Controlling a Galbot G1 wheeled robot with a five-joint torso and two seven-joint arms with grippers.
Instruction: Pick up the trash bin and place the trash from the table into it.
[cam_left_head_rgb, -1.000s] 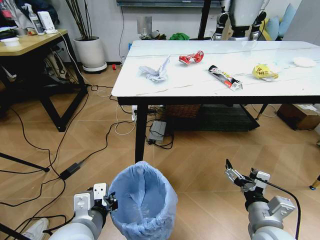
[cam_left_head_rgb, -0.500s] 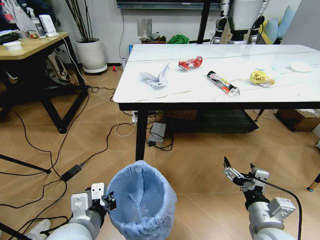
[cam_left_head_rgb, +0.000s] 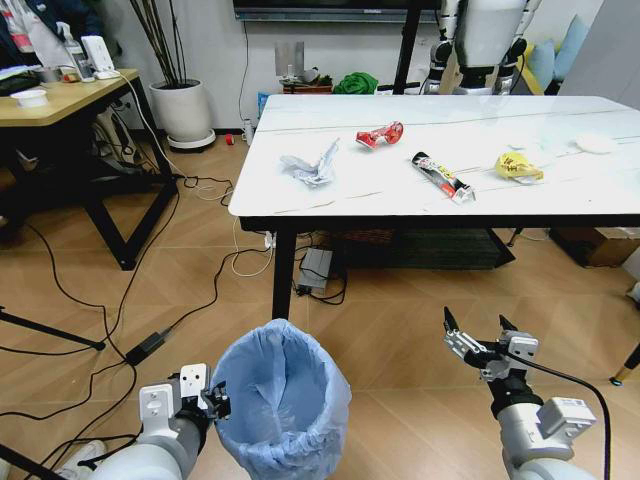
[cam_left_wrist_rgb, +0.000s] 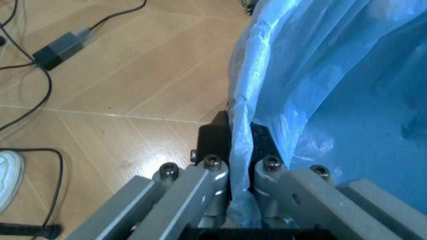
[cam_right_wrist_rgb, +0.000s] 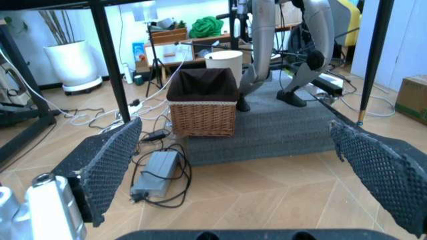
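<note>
Blue crinkly plastic bag lining the small round trash bin (cam_left_head_rgb: 283, 400) sat low in the head view, right by the left gripper (cam_left_head_rgb: 212, 398), whose fingers looked clamped on the rim, presumably so the bin could ride along to the litter. Up on the glossy white marble-look desk (cam_left_head_rgb: 560, 195) the trash lay spread out: a crumpled clear-silver wrapper (cam_left_head_rgb: 310, 166), a red wrapper (cam_left_head_rgb: 380, 134), a black-red-yellow stick pack (cam_left_head_rgb: 440, 175), a yellow wrapper (cam_left_head_rgb: 518, 167) and a white round lid (cam_left_head_rgb: 596, 143), well apart from the bin. Right gripper (cam_left_head_rgb: 474, 329) hung empty, fingers spread.

Left wrist view confirmed it: fingers (cam_left_wrist_rgb: 215, 137) pinched on the liner edge and rim, though the far finger was hidden behind the plastic.

Right wrist view had the mesh-padded fingers (cam_right_wrist_rgb: 107, 162) wide apart with nothing between them, aimed under the desk at a wicker basket (cam_right_wrist_rgb: 202, 102).
</note>
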